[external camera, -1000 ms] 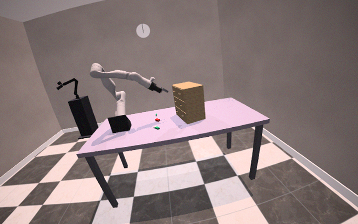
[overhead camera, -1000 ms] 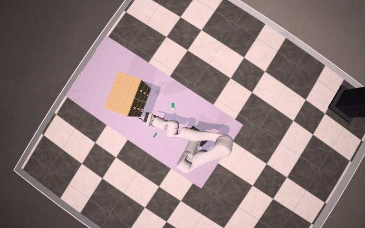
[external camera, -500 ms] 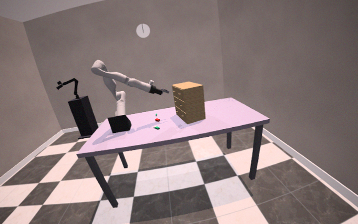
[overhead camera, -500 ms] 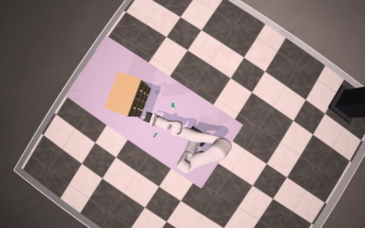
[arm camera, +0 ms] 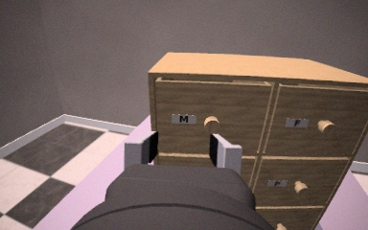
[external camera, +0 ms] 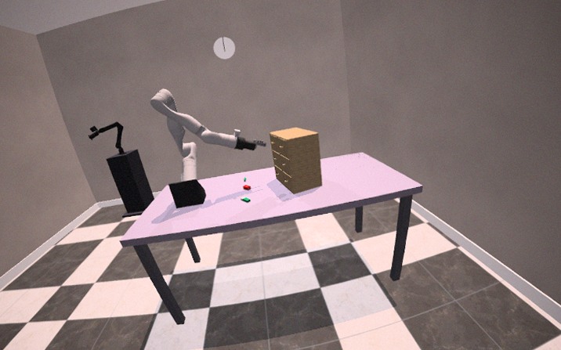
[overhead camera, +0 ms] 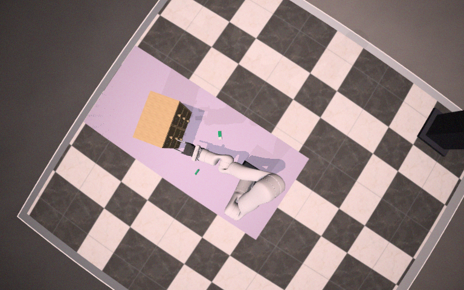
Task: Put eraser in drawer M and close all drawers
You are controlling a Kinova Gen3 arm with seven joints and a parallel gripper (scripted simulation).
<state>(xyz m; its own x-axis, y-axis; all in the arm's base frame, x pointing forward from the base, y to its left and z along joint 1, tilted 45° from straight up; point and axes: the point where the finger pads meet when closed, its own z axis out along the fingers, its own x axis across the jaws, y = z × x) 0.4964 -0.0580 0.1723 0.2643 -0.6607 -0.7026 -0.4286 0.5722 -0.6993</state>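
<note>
The small chest (overhead camera: 155,118) (external camera: 306,163) (arm camera: 240,65) stands upright, its drawers apparently pushed in. Drawer M (arm camera: 230,103) is the top left one in the wrist view, with a round knob (arm camera: 211,121) right of its label. My gripper (overhead camera: 176,144) (external camera: 263,143) (arm camera: 183,144) is open and empty in front of the chest's upper drawers. In the wrist view its fingertips appear just below the knob, which lies toward the right finger; contact cannot be told. The eraser, seemingly the green and white block (overhead camera: 220,135) (external camera: 245,200), lies on the table (overhead camera: 126,78) (external camera: 348,174).
A small green piece (overhead camera: 197,171) (external camera: 245,179) and a red object (external camera: 246,187) lie on the table in front of the chest. A black box (external camera: 186,194) stands near the arm's base. Drawer F (arm camera: 307,103) is right of drawer M, and drawer P (arm camera: 318,174) is below F.
</note>
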